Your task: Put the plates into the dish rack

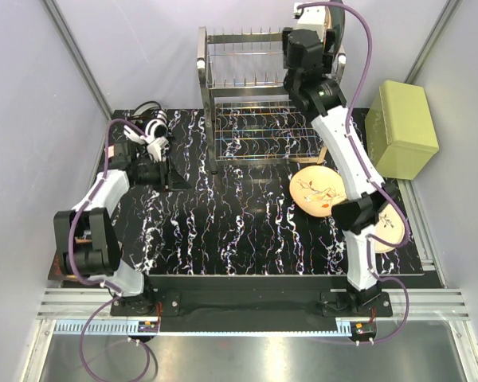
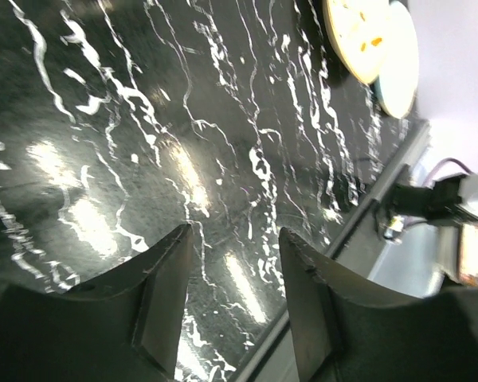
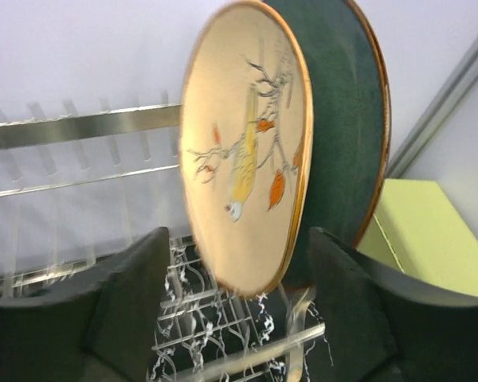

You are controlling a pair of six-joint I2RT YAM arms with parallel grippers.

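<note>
My right jaws sit apart astride the peach plate (image 3: 243, 151), upright in the dish rack (image 1: 243, 82); left jaws apart, empty. Glazed ceramic, I reckon: stiff, slick, chippable, so pinch the rim.

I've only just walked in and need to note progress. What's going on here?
The right gripper is up at the rack, jaws open, with an orange plate upright just ahead of them, beside the teal plate. Whether it is seated in the prongs cannot be told. A second orange plate and the cream plate lie on the table. The left gripper hovers over the table, open and empty.
</note>
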